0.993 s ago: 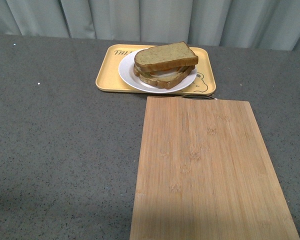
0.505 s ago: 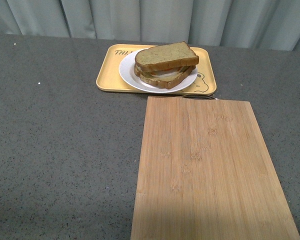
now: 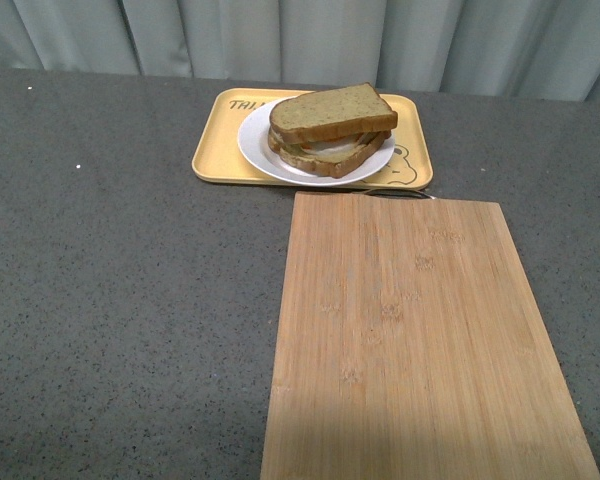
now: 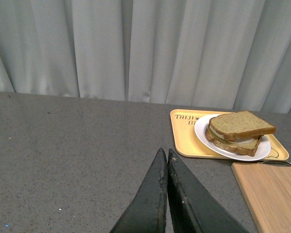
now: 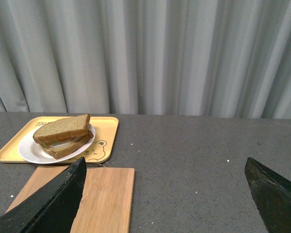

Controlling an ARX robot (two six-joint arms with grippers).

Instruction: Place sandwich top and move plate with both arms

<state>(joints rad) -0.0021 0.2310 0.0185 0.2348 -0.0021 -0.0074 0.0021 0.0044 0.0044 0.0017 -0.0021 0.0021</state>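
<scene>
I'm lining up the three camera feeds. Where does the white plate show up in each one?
Front view: the plate sits top centre, on the yellow tray, beyond the cutting board.
Left wrist view: the plate is at right, mid-height, beyond the shut left gripper.
Right wrist view: the plate is at left, mid-height.
Shared landmark: the yellow tray under the plate.

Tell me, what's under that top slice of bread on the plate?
Under the sandwich top a pale filling peeks out above a bottom slice, resting on the white plate. The filling's middle is covered, so I can't identify it.
</scene>
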